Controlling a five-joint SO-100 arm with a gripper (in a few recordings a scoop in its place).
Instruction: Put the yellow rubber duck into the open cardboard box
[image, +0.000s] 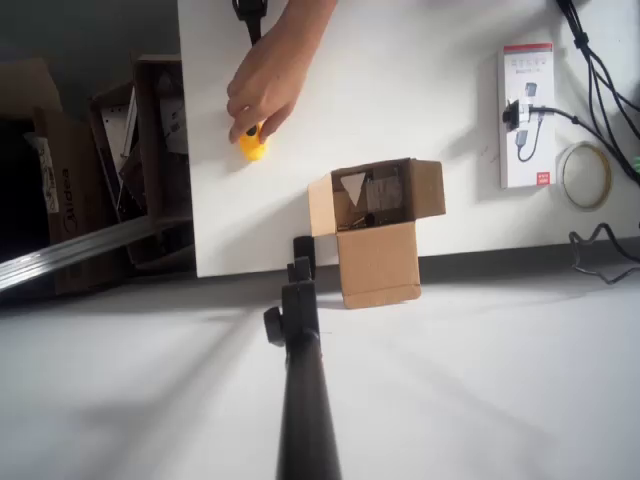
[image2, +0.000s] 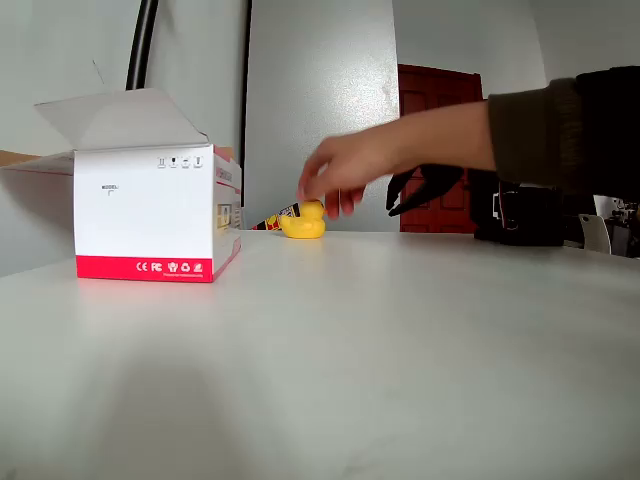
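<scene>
**Duck on the table, hand on the duck**

While a person's hand (image: 268, 85) rests its fingertips on it, the duck (image: 253, 148) sits on the white table (image: 400, 80), up and to the left of the box (image: 375, 230) in the overhead view, clearly apart from it. From the fixed view the duck (image2: 303, 221) is upright-ish on the tabletop with the hand (image2: 345, 180) coming in from the right, sleeve and all.

The box stands open at the table's near edge, flaps up, some stuff inside I can't really make out.

The gripper (image2: 420, 188) shows in the fixed view as a dark claw shape behind the person's arm, fingers look spread a bit and holding nothing.

Other bits: a white-and-red package (image: 527, 115) lies flat on the right side overhead, tape roll (image: 585, 175) next to it, cables (image: 600, 70) running past, and cluttered bigger boxes (image: 140, 160) off the table's left edge.
</scene>
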